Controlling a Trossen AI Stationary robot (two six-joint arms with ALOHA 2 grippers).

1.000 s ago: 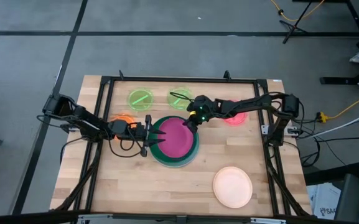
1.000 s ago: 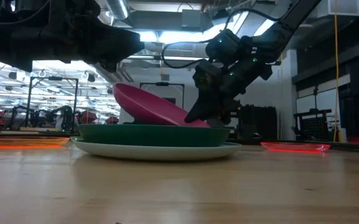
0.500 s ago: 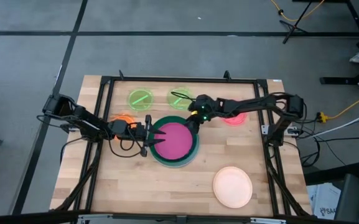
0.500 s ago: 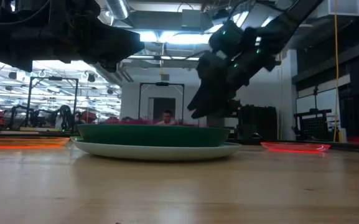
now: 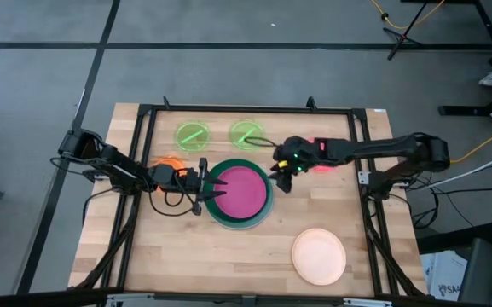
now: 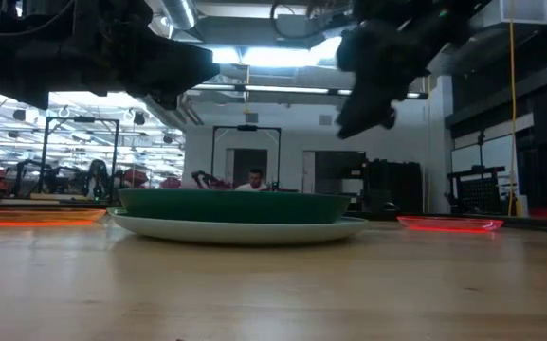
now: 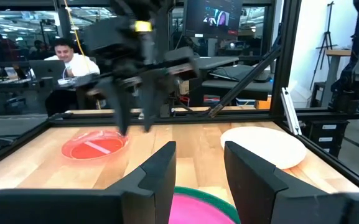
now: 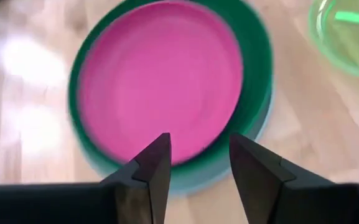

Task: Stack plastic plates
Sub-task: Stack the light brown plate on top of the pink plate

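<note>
A magenta plate (image 5: 239, 189) lies flat in a dark green plate (image 6: 230, 205). That one rests on a light blue plate (image 6: 240, 228) at the table's middle. My left gripper (image 5: 217, 189) hovers open over the stack's left rim, and the magenta plate (image 7: 198, 208) shows below its fingers. My right gripper (image 5: 280, 176) is open and lifted above the table, just right of the stack. The magenta plate (image 8: 160, 81) lies ahead of it in the right wrist view.
Two neon green plates (image 5: 193, 136) (image 5: 247, 135) lie at the far side. An orange plate (image 5: 169, 161) lies under my left arm and a pink one (image 5: 322, 164) under my right arm. A cream plate (image 5: 319, 256) sits near right. A person (image 7: 73, 59) sits beyond the table.
My right gripper has opened and let go of the magenta plate. The plate stood tilted in the green plate and now lies flat in it. The gripper has then risen and drawn back toward the table's right edge.
</note>
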